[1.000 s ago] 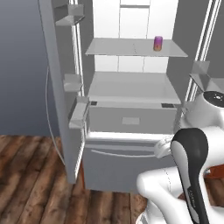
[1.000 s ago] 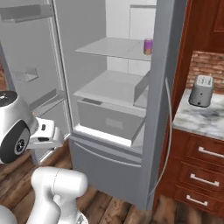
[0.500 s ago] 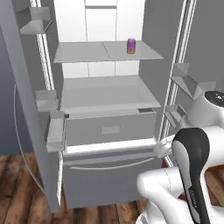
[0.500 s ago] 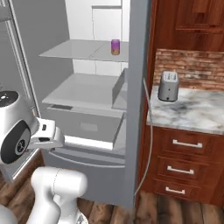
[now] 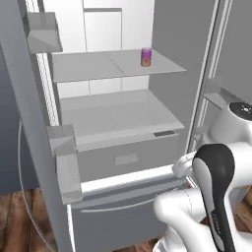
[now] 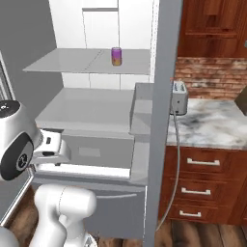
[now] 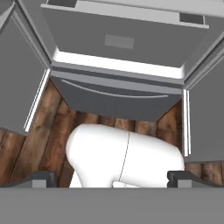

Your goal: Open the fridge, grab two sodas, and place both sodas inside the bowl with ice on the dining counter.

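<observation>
I have the fridge (image 5: 123, 118) in front of me with both doors swung wide and the white interior exposed. The purple soda (image 5: 146, 56) with the orange-tan base stands upright on the upper grey shelf (image 5: 98, 66), toward that shelf's right half and nearer its front edge. From the right base view the same can (image 6: 116, 56) sits near the middle of the shelf, alone there. I cannot find a red can in any view.

Below the shelf is a wide grey crisper drawer, shut, and under it the bottom drawer (image 7: 118, 98) with its long curved handle, also shut.

In the hand view the camera looks down the fridge front at the bottom drawer and the wood floor (image 7: 35, 135). The fingers (image 7: 41, 178) show as two dark tips at the far left and far right of that view, spread fully apart, with nothing between them.

On the right, past the open door, a silver toaster (image 6: 179, 97) stands on a marble counter (image 6: 212, 126) over reddish wood drawers, near its left edge.
</observation>
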You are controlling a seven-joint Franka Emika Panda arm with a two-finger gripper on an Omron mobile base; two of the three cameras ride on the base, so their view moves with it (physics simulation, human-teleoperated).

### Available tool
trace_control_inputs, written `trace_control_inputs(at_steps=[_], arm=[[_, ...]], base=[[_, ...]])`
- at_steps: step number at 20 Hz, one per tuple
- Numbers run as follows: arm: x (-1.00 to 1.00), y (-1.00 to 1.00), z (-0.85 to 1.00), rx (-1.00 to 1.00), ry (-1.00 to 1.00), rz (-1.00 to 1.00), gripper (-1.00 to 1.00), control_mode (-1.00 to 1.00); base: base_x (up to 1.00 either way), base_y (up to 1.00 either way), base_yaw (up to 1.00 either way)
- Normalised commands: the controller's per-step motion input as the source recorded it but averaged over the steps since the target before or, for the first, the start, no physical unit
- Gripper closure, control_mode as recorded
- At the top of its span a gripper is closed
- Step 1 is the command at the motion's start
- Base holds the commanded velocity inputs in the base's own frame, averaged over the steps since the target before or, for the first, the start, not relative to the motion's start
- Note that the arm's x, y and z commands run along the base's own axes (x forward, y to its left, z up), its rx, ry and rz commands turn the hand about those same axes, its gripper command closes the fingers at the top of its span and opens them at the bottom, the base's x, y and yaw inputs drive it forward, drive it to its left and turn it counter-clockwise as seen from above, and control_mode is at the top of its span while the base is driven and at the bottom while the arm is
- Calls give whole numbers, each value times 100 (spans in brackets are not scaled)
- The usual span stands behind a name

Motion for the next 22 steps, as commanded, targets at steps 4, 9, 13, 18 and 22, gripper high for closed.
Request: trace_control_inputs(at_steps=[4, 9, 13, 18, 22], arm=[[0, 0, 0, 0, 0, 0, -100, 100], [0, 0, 0, 0, 0, 0, -100, 100], [0, 0, 0, 0, 0, 0, -100, 100], [0, 0, 0, 0, 0, 0, -100, 100], [0, 0, 0, 0, 0, 0, -100, 100]], base=[[56, 19, -13], [71, 0, 0], [92, 0, 3], [99, 0, 6], [57, 1, 3]])
